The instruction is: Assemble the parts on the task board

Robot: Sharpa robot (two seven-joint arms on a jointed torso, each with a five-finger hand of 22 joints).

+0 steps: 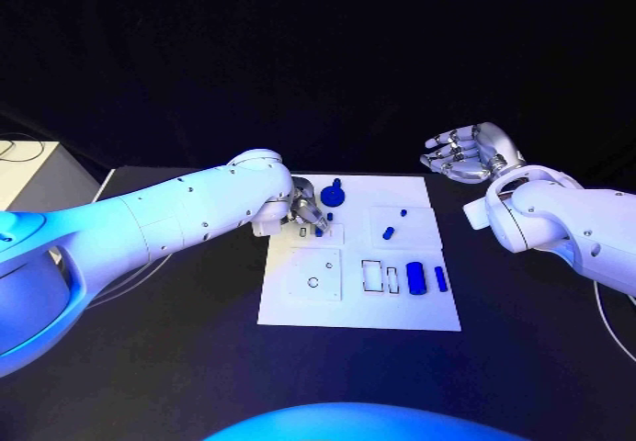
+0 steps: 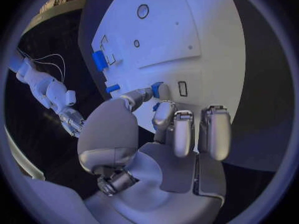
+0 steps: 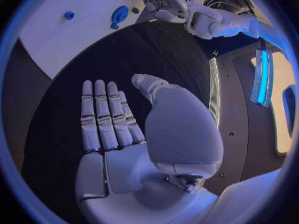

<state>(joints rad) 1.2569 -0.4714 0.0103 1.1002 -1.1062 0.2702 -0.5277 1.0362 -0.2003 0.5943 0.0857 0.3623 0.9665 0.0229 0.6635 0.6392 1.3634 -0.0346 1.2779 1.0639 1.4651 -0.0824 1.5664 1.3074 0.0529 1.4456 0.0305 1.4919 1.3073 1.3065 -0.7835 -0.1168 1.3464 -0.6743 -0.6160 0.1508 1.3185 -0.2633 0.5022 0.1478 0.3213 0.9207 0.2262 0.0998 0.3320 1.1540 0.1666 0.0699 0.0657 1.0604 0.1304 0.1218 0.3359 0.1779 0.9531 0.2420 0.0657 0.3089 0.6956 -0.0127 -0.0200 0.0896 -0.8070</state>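
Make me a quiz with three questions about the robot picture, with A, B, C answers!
1. Where is the left hand?
A. over the far left part of the board
B. off the table
C. on the right arm

2. What colour are the parts, like the one lying near the board's front?
A. red
B. blue
C. yellow

3. What is the right hand doing?
A. holding a part
B. pressing on the board
C. raised, holding nothing

Answers:
1. A, the head view shows it over the board's far left corner, fingers at a small part.
2. B, each part on the white board looks blue.
3. C, the right wrist view shows its fingers straight and apart above the dark table, with nothing in them.
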